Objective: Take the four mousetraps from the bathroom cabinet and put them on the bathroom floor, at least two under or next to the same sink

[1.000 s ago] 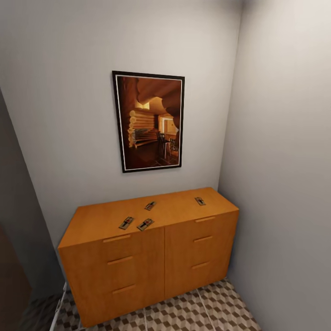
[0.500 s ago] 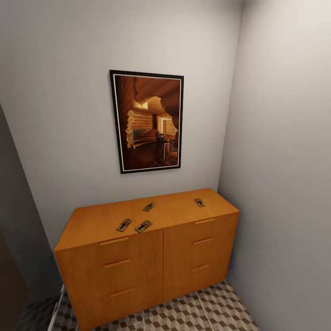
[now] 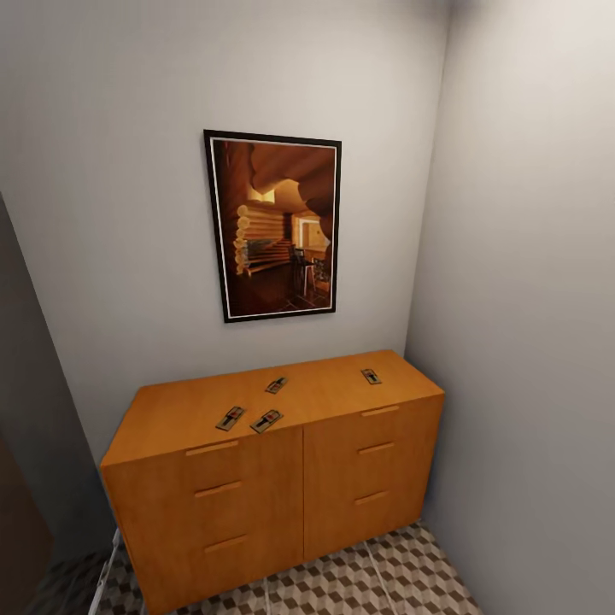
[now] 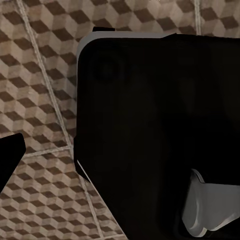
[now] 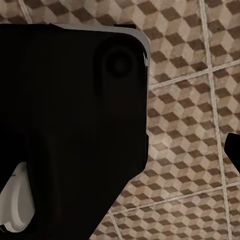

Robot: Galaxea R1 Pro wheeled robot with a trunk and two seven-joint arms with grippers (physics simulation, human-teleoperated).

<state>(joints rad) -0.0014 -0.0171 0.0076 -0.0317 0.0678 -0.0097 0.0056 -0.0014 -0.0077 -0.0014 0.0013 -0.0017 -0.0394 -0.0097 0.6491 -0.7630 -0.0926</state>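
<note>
The cabinet (image 3: 273, 461) stands against the far wall in a corner, its right end close to the right wall. Four mousetraps lie flat on its top. Two lie close together near the front edge, left of centre: the left mousetrap (image 3: 231, 418) and the middle mousetrap (image 3: 266, 420), just beside each other. A third mousetrap (image 3: 276, 385) lies farther back, near the centre. The fourth mousetrap (image 3: 371, 376) lies well apart, toward the right end. A framed picture (image 3: 273, 225) hangs on the wall above the cabinet. The bathroom floor (image 3: 359, 581) shows in front of the cabinet, and again in both wrist views (image 4: 45, 100) (image 5: 190, 130), below dark robot body parts. The state of either gripper cannot be told.
</note>
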